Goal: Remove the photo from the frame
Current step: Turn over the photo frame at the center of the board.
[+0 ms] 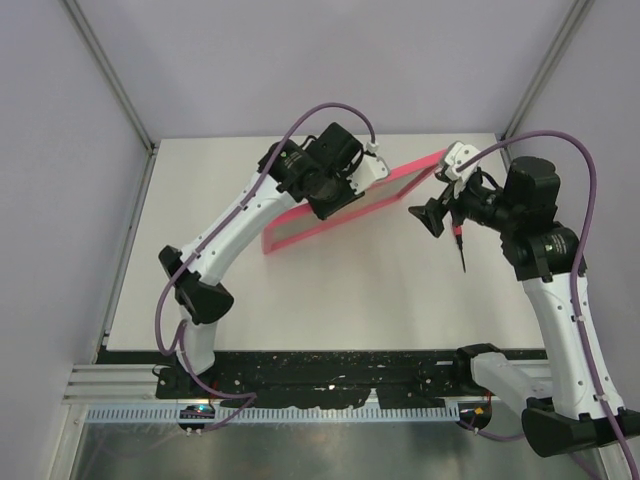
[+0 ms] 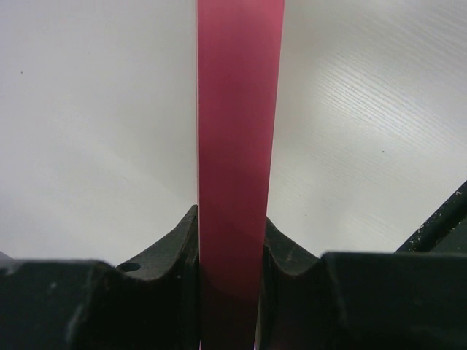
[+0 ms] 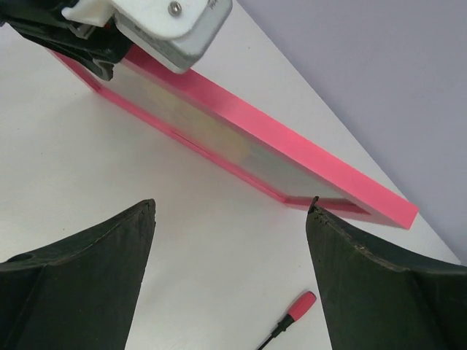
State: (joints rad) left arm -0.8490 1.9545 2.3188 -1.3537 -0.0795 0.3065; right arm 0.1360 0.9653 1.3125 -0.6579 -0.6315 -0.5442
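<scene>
Frame (image 2: 239,146) between left fingers (image 2: 175,248)

The frame (image 2: 237,146) looked like smooth pink plastic with a soft satin sheen, and the panel (image 3: 204,124) set in it was glossy and reflective. The table (image 2: 95,109) was matt white, with a fine wood-like grain showing at 3 o'clock of the frame in the left wrist view. The fingers (image 2: 175,251) of the left gripper (image 2: 232,251) were dull black plastic, slightly rough, while the small tool (image 3: 299,308) at 6 o'clock in the right wrist view had a shiny red handle.
</scene>
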